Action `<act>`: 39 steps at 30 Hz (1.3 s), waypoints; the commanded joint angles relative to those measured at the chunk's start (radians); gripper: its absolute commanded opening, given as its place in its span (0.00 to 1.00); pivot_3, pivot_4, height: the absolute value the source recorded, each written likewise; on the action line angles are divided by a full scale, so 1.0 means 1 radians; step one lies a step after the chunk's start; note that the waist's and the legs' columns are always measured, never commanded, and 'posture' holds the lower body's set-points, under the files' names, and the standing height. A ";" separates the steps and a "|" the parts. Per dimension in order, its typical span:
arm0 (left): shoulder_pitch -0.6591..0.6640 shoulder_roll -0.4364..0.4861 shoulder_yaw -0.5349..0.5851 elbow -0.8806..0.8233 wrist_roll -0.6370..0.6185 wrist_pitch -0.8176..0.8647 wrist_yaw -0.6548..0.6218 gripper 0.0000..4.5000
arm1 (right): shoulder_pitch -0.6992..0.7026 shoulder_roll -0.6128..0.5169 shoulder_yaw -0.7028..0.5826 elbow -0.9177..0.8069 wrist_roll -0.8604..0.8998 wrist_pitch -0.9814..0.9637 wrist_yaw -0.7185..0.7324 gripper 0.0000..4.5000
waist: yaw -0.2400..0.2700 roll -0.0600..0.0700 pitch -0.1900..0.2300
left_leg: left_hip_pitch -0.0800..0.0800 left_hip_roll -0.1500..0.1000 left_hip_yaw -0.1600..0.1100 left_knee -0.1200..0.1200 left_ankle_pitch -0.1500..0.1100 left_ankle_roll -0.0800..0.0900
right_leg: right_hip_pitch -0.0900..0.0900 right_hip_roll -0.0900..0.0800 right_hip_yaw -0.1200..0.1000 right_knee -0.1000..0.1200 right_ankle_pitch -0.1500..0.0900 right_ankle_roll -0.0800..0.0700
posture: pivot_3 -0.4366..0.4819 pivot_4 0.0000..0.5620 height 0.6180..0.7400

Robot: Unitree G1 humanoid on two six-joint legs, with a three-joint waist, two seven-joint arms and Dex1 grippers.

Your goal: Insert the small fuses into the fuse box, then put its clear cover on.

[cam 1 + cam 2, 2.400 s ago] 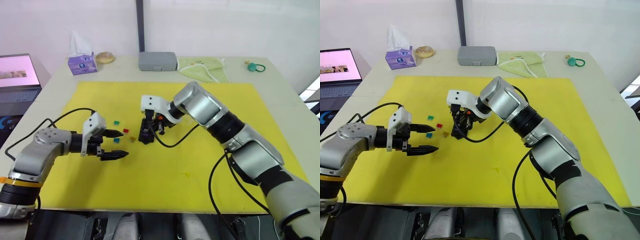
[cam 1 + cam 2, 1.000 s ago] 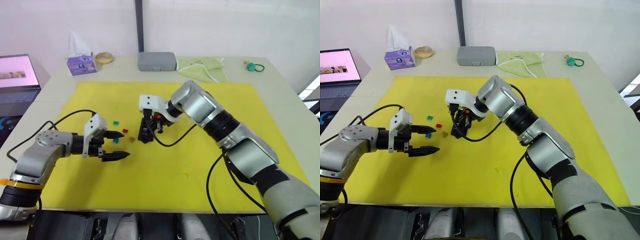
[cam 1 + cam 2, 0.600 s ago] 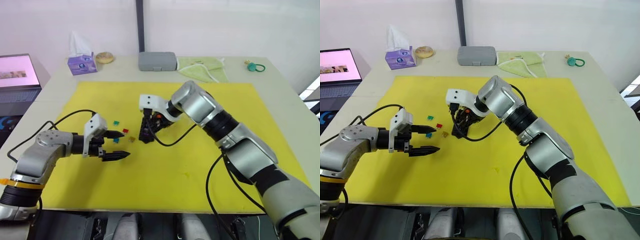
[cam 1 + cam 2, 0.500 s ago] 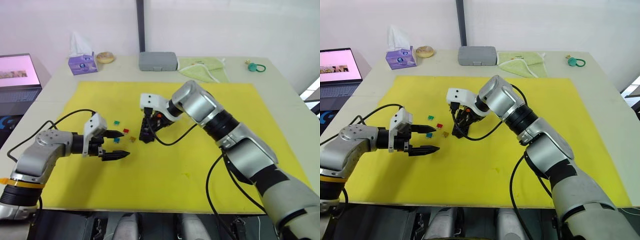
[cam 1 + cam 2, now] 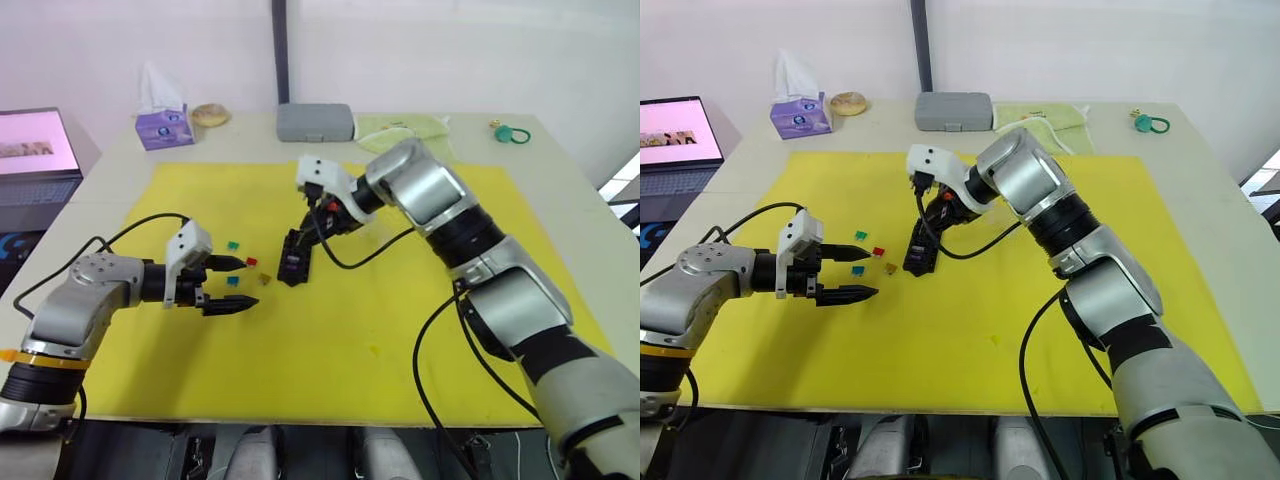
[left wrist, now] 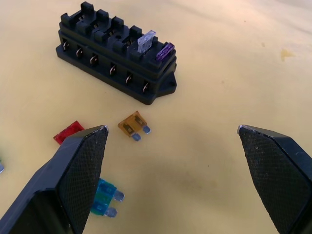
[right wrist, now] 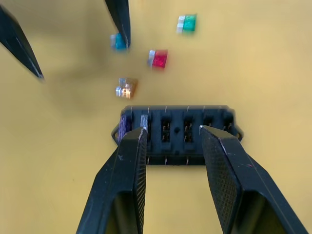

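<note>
The black fuse box lies in the middle of the yellow mat. At one end of it a grey fuse and a purple fuse stand in slots. Loose on the mat to its left lie an orange fuse, a red fuse, a teal fuse and a green fuse. My right gripper hovers open just above the box, holding nothing. My left gripper is open low over the mat, its far finger beside the teal fuse. The clear cover lies on the mat to the right of the box, by my right arm.
At the table's far edge, beyond the mat, sit a grey case, a purple tissue box, a green cloth and a teal ring. A laptop stands at the far left.
My right gripper has lifted off the fuse box and drawn back up and to the right. The box now shows more clearly. The left gripper has barely moved.
</note>
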 commanded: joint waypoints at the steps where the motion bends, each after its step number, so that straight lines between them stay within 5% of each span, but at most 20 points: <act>1: -0.063 0.049 0.052 0.041 0.007 -0.015 -0.017 1.00 | 0.080 0.019 -0.131 -0.124 0.084 -0.066 -0.071 0.28 | 0.001 0.000 0.000 | 0.000 0.000 0.000 0.000 0.000 0.000 | 0.000 0.000 0.000 0.000 0.000 0.000 | 0.48 0.27 0.97; 4: -0.102 0.082 0.045 0.100 0.028 -0.042 -0.048 1.00 | 0.167 0.033 -0.163 -0.245 0.141 -0.030 -0.093 0.01 | 0.000 0.000 0.000 | 0.000 0.000 0.000 0.000 0.000 0.000 | 0.000 0.000 0.000 0.000 0.000 0.000 | 0.48 0.27 0.97; 23: -0.110 0.076 0.008 0.132 0.054 -0.056 -0.104 1.00 | 0.423 0.060 -0.107 -0.309 0.107 -0.246 -0.260 0.01 | -0.001 0.000 0.000 | 0.000 0.000 0.000 0.000 0.000 0.000 | 0.000 0.000 0.000 0.000 0.000 0.000 | 0.48 0.27 0.97; 39: -0.097 0.087 0.014 0.132 0.064 -0.058 -0.113 1.00 | 0.440 0.058 -0.082 -0.233 0.071 -0.315 -0.280 0.01 | 0.000 0.000 0.000 | 0.000 0.000 0.000 0.000 0.000 0.000 | 0.000 0.000 0.000 0.000 0.000 0.000 | 0.48 0.27 0.97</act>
